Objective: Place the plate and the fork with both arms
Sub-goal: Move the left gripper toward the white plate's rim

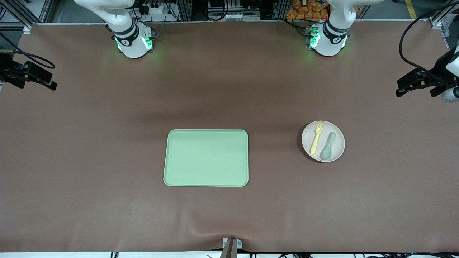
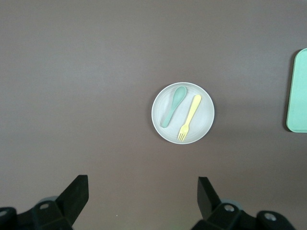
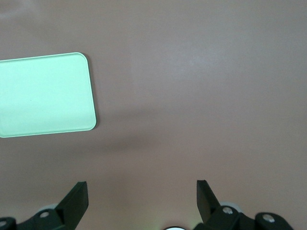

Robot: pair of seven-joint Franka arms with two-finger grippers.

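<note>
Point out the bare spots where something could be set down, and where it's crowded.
The green tray holds nothing. The brown table is bare between tray and plate, and from the tray toward the right arm's end. Only the plate is crowded: the fork and spoon lie on it side by side. Both end effectors, left and right, hang open.

Fork and spoon lie side by side on the plate, tray well apart.
</note>
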